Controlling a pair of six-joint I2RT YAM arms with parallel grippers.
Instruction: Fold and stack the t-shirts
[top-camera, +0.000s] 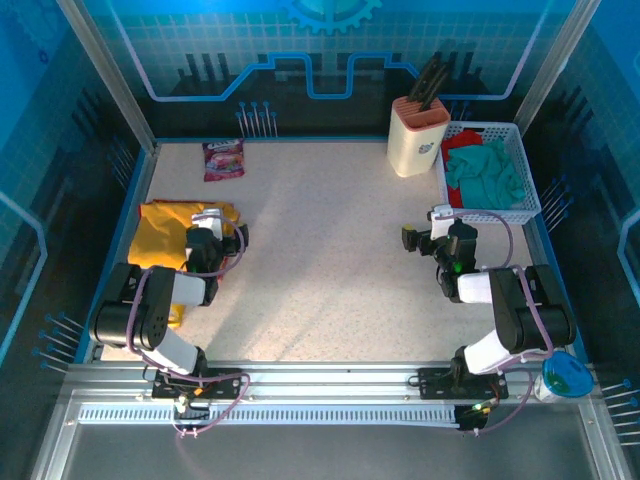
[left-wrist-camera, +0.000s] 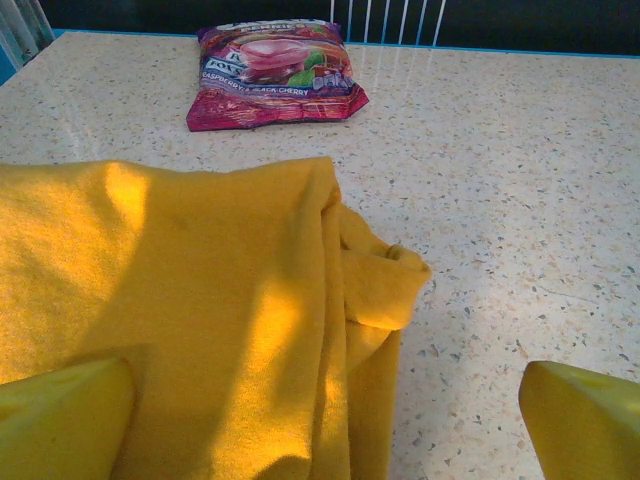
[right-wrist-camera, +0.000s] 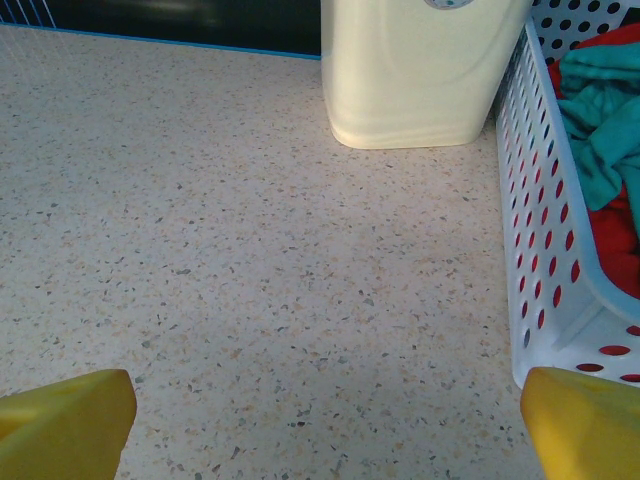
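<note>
**As Found: Jaws Wide on Both Arms, One T-Shirt Folded**

As seen from above, a yellow t-shirt (top-camera: 163, 237) lying folded at the left edge of the bench (top-camera: 330, 260), partly under the left arm. Left gripper (top-camera: 214, 217) poised at the shirt's right-hand border, jaws spread wide and gripping nothing. From the left wrist, one fingertip (left-wrist-camera: 60, 420) above the yellow cloth, the other above bare bench; contact with the cloth not determinable. Pink snack packet (top-camera: 223, 158) flat on the bench beyond the shirt, apart from it, towards the far left corner.

Right gripper (top-camera: 446, 216) low over bare bench, just beside the near-left corner of the white perforated basket (top-camera: 497, 213), jaws likewise fully apart and empty. Inside the basket, a teal t-shirt (top-camera: 487, 172) bunched on top of a red t-shirt (top-camera: 457, 193), neither folded. Cream holder (top-camera: 417, 140) with dark handles standing upright at the far side, just beside the basket's left wall.
</note>
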